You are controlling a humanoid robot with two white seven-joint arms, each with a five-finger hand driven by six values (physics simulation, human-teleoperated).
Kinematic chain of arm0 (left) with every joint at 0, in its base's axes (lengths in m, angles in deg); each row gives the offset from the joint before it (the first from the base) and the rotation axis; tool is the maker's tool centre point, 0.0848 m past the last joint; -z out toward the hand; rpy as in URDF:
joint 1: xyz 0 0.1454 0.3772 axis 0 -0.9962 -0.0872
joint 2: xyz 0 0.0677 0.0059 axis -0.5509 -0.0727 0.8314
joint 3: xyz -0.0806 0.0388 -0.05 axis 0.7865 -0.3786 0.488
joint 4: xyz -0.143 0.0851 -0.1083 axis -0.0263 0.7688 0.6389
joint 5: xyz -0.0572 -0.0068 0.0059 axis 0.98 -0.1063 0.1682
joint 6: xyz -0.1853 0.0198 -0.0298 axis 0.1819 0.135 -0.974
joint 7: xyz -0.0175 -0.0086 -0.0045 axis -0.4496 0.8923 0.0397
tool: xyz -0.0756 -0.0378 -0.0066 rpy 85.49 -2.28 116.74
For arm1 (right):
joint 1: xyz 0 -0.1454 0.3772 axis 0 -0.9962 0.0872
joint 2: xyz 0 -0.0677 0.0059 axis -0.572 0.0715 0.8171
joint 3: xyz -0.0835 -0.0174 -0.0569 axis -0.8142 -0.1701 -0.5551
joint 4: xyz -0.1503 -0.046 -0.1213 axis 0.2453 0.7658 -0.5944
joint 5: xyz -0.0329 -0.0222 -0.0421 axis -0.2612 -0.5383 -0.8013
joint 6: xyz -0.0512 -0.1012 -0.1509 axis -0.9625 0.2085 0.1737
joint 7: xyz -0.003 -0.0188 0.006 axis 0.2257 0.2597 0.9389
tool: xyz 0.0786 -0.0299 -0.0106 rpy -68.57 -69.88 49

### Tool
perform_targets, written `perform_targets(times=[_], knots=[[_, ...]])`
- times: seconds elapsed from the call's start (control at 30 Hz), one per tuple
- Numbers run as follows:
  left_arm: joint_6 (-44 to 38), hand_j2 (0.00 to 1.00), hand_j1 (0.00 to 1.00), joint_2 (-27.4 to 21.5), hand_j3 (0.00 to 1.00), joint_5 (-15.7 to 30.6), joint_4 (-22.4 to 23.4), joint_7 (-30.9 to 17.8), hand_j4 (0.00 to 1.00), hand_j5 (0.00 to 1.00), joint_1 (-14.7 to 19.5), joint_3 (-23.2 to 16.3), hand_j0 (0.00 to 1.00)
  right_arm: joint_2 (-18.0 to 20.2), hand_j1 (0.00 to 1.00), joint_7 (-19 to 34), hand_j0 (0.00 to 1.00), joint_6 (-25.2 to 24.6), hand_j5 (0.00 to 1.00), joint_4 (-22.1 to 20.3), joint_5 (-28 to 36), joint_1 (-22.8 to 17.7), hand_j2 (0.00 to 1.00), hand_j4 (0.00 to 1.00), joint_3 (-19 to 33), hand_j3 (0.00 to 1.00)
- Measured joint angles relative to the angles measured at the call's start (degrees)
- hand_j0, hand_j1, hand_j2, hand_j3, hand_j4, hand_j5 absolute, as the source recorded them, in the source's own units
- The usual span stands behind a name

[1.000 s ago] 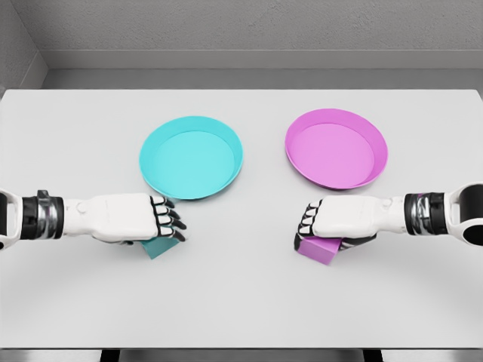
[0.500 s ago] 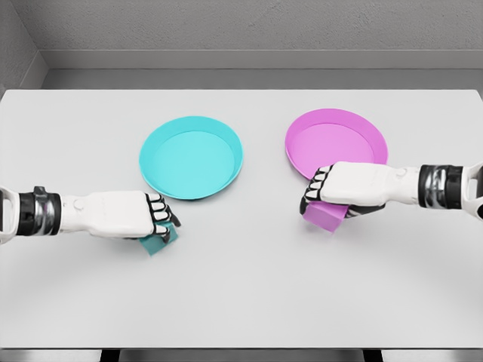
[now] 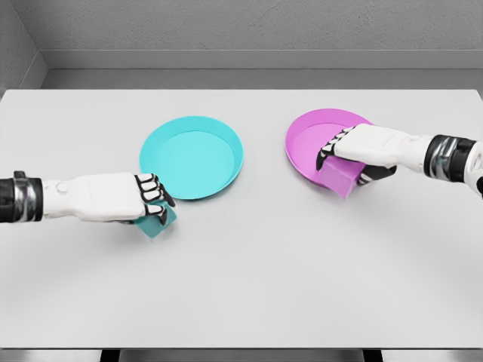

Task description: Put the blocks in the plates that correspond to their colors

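My left hand is shut on a teal block, held just below and left of the teal plate. The block's lower corner shows under the curled fingers. My right hand is shut on a pink block, which hangs over the front rim of the pink plate. Part of that plate's right side is hidden behind the right hand and wrist.
Both plates sit side by side on a white table. A grey wall runs behind the table's far edge.
The right hand lifted the pink block up and back, from the table onto the pink plate's front rim. The left hand rose slightly with the teal block and drew a little leftward.
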Motion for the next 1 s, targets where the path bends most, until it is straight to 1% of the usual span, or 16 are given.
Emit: perform_targets(times=[0.07,0.2,0.3,0.33,0.43,0.67,0.87,0.9,1.0], knots=[[-0.01,0.16,0.16,0.18,0.16,0.63,0.18,0.0,0.16,0.16,0.18,1.09,0.16,-0.68,0.57,0.0,0.57,-2.06,0.57,0.47,0.03,0.7,0.57,0.57,-0.04,0.57],[-0.05,0.16,0.16,1.63,0.16,0.97,1.02,-0.07,0.16,0.16,3.07,1.98,0.16,-1.42,0.57,0.01,0.57,-6.04,0.57,1.17,0.04,1.58,0.57,0.57,-0.08,0.57],[-0.04,0.16,0.16,3.93,0.16,0.6,2.73,-0.16,0.16,0.16,4.22,1.92,0.16,-2.33,0.57,0.0,0.57,-8.71,0.57,2.1,0.11,2.9,0.57,0.57,-0.08,0.57],[-0.05,0.16,0.16,5.22,0.16,0.09,3.67,-0.18,0.16,0.16,5.1,1.83,0.16,-2.56,0.57,0.0,0.57,-9.21,0.57,2.39,0.12,3.16,0.57,0.57,-0.08,0.57],[-0.03,0.17,0.17,8.46,0.17,-1.42,6.19,-0.32,0.17,0.17,5.54,1.54,0.17,-3.46,0.57,0.0,0.57,-10.97,0.57,3.08,0.15,3.52,0.57,0.57,-0.2,0.57],[-0.01,0.18,0.18,14.52,0.18,-3.58,13.02,-1.36,0.18,0.18,7.65,1.38,0.18,-6.24,0.57,-0.01,0.57,-12.54,0.57,6.68,0.16,5.89,0.57,0.57,-0.6,0.57],[-0.04,0.21,0.21,18.69,0.21,-5.26,19.21,-1.41,0.21,0.21,8.97,1.36,0.21,-8.34,0.57,-0.06,0.57,-12.69,0.57,9.52,0.16,6.24,0.57,0.57,-0.77,0.57],[-0.04,0.25,0.25,19.25,0.25,-5.65,19.8,-1.38,0.25,0.25,8.97,1.36,0.25,-8.65,0.57,-0.08,0.57,-12.7,0.57,10.01,0.15,6.59,0.57,0.57,-0.79,0.57],[-0.05,0.43,0.43,20.44,0.43,-6.21,20.96,-1.33,0.43,0.43,8.97,1.36,0.43,-9.79,0.57,-0.08,0.57,-12.71,0.57,12.07,0.11,7.56,0.57,0.57,-1.43,0.57]])
